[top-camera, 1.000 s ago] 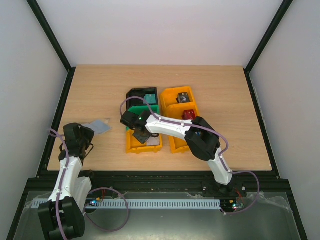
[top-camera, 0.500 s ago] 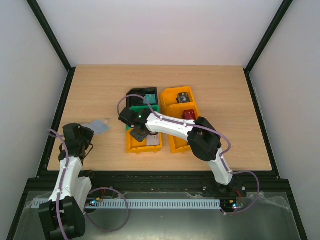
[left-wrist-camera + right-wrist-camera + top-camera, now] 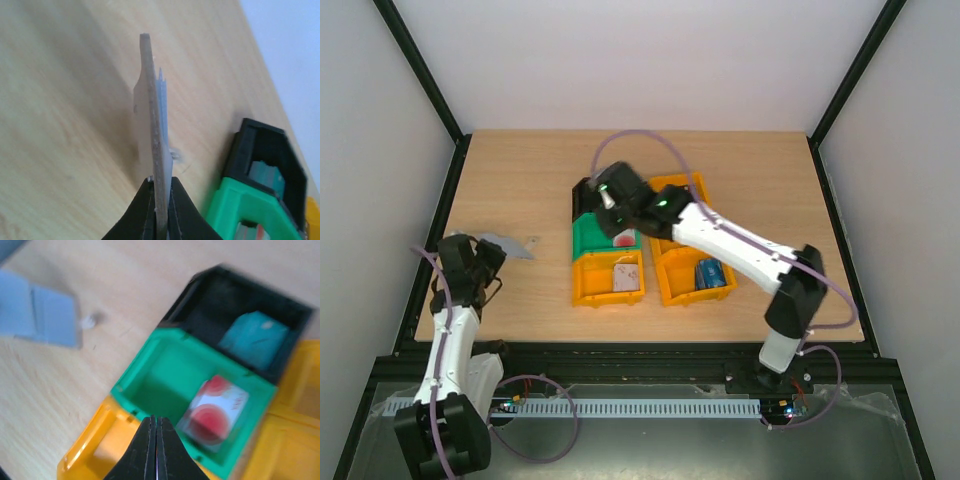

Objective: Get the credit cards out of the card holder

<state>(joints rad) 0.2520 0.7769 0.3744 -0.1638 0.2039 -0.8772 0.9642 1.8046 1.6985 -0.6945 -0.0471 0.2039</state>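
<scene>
My left claw [image 3: 160, 212] clamps the holder [image 3: 151, 120] edge-up above the desk [image 3: 60, 125]. My right claw [image 3: 156, 440], clenched and empty, hangs over the green bin [image 3: 155, 370] with a card [image 3: 216, 407] in it. Next I'd set the holder down on the desk.

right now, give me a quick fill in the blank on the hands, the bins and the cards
1. The right hand hangs shut above the green bin, holding ____.
2. That bin's white card bears ____ circles.
3. The left hand is shut on the card holder, off to the ____ of the green bin.
Missing words: nothing; red; left
</scene>
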